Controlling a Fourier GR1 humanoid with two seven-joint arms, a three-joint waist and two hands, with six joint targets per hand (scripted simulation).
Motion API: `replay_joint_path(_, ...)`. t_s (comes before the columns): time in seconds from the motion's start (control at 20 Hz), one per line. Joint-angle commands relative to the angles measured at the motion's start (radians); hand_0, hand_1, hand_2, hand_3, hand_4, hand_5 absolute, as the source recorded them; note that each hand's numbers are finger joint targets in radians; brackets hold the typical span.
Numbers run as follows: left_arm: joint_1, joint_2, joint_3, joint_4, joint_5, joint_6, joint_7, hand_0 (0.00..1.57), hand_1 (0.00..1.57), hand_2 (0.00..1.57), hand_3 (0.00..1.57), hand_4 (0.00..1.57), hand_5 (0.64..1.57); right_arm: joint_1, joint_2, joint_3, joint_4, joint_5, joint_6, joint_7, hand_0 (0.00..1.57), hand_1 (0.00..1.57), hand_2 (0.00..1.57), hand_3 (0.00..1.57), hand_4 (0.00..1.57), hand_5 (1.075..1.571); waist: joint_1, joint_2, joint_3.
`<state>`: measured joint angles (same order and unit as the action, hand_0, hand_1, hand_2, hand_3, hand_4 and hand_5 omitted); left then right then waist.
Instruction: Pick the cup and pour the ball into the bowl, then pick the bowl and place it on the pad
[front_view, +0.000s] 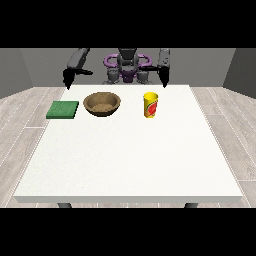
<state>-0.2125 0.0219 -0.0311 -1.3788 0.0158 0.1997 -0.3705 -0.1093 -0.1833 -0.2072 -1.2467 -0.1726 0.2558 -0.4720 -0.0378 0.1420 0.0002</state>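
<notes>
Two hands hang at the table's (125, 160) far edge, finger spread unclear. The yellow cup (151, 105) stands upright just below the hand at the view's right (163, 79), its red label unreadable.

I can read no words or numbers anywhere. The yellow cup (150, 105), standing toward the table's (130, 165) far edge, carries a red and green mark, but I can't make out any lettering in it.

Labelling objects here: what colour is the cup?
The cup is yellow with a red mark on its side, seen in the front view.
</notes>
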Motion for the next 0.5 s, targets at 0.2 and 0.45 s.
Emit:
replay_joint_path(0.2,-0.195,0.065,0.149,0.217,0.043,-0.022,-0.140,0.00,0.00,0.00,0.00,0.00,1.465,-0.096,-0.010,-0.010,0.131,0.015,0.044,-0.155,0.00,0.00,0.00,0.00,0.00,1.548,-0.034,0.149,-0.0002)
replay_joint_path(0.45,-0.263,0.052,0.185,0.371,0.049,-0.008,-0.242,0.00,0.00,0.00,0.00,0.00,1.416,-0.180,-0.021,-0.026,0.182,0.009,0.029,-0.160,0.00,0.00,0.00,0.00,0.00,1.550,-0.047,0.185,-0.0004)
